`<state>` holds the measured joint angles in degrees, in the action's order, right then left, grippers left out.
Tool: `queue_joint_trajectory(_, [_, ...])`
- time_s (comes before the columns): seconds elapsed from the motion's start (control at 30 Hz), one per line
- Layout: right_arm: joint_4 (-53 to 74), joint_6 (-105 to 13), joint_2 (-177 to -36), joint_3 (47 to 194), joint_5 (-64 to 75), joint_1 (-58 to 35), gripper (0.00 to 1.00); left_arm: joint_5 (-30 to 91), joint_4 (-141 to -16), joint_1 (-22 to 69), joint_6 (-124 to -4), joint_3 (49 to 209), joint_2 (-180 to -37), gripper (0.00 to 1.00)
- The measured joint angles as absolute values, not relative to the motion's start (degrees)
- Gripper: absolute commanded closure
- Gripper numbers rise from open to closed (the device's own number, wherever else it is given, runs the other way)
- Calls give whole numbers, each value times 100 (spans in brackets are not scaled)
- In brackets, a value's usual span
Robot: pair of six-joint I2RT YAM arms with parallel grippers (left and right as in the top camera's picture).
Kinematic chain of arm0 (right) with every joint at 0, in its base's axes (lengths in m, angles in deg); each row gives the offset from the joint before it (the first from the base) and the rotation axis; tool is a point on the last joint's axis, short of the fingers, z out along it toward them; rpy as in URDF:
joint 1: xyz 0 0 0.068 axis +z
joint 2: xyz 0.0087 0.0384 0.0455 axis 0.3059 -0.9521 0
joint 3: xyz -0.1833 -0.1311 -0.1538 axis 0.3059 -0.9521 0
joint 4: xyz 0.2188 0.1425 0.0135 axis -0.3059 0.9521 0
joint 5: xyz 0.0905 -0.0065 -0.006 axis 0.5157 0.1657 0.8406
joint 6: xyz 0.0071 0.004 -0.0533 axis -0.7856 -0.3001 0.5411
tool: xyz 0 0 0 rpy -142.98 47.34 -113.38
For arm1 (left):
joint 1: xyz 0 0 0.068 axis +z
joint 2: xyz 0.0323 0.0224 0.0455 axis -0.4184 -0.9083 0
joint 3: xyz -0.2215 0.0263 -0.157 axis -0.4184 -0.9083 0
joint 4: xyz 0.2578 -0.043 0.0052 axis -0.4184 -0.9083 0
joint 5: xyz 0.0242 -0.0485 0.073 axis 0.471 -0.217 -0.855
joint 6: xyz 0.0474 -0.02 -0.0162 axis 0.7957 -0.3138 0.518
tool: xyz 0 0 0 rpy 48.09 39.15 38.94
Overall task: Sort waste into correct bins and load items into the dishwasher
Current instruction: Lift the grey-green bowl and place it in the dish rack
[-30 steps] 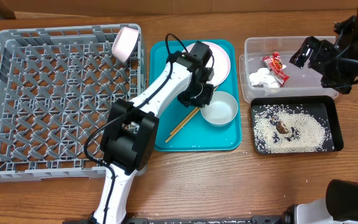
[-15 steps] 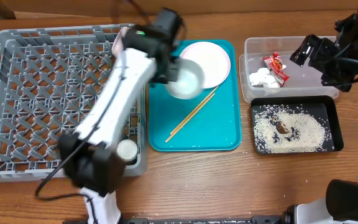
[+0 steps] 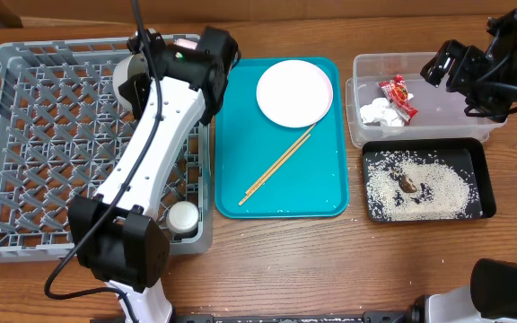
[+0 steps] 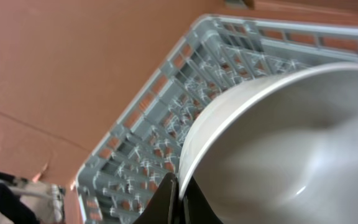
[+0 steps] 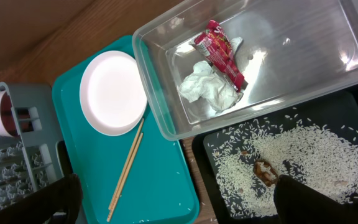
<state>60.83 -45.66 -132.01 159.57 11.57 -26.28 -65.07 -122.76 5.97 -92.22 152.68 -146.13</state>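
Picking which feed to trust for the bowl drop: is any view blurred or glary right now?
Overhead: sharp, evenly lit. Left wrist: the grey-white bowl fills the lower right of the frame, soft and too close to focus; the dish rack behind is smeared. Right wrist: crisp, with small glints on the clear tub.

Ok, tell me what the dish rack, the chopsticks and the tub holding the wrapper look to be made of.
Dish rack: grey moulded plastic, matte, judging by its uniform colour and thin latticed grid.
Chopsticks: probably wood or bamboo, pale tan and without gloss; too thin to see any grain.
Tub: clear plastic, glossy, with see-through walls and bright glints.
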Motion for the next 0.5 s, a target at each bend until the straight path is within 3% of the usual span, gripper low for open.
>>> queue_joint_trajectory(0.3, [6076, -4568, -13201, 15957, 1155, -2630, 0, -7602, -10971, 533, -9423, 13533, -14665, 96])
queue_joint_trajectory(0.5, [6066, -4570, -13201, 15957, 1157, -2628, 0, -8032, -10501, 287, -9467, 13205, -14680, 96])
